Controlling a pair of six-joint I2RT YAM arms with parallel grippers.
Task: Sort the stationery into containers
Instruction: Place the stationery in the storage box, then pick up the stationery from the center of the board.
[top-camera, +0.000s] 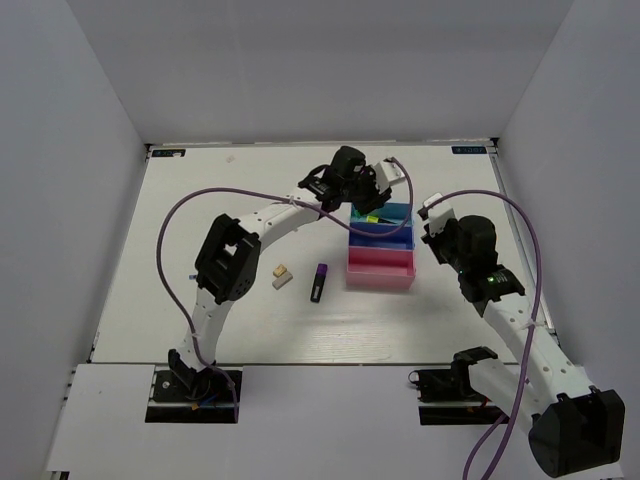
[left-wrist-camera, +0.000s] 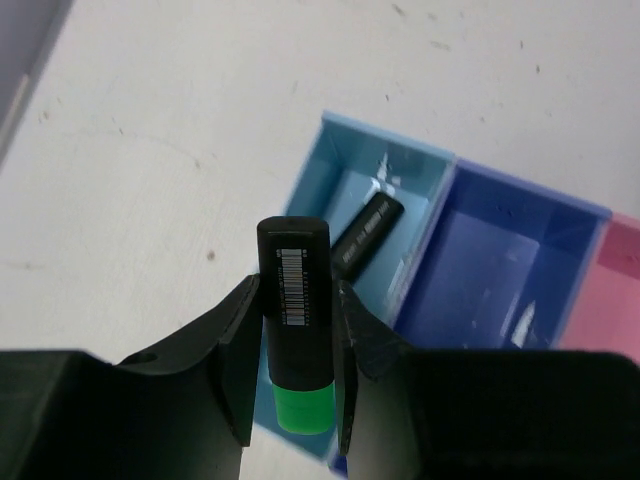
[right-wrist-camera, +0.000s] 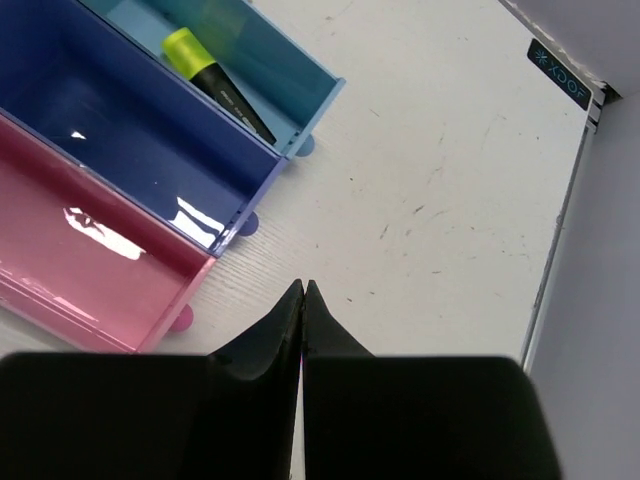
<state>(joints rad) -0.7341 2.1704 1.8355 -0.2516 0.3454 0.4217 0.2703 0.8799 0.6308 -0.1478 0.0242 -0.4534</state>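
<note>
My left gripper (left-wrist-camera: 297, 296) is shut on a black highlighter with a green end (left-wrist-camera: 297, 290), held above the near edge of the cyan tray (left-wrist-camera: 312, 190). A black highlighter with a yellow-green end (right-wrist-camera: 213, 78) lies inside that cyan tray (right-wrist-camera: 285, 75). The blue tray (right-wrist-camera: 120, 130) and the pink tray (right-wrist-camera: 70, 270) beside it hold nothing that I can see. On the table left of the trays lie a purple-and-black marker (top-camera: 318, 283), a tan eraser (top-camera: 281, 270) and a whitish eraser (top-camera: 281, 284). My right gripper (right-wrist-camera: 303, 288) is shut on nothing, over bare table right of the trays.
The three trays (top-camera: 380, 245) stand joined in a row at mid-table. White walls close in the table on the left, back and right. Purple cables arch over both arms. The table's right edge (right-wrist-camera: 560, 250) is near my right gripper.
</note>
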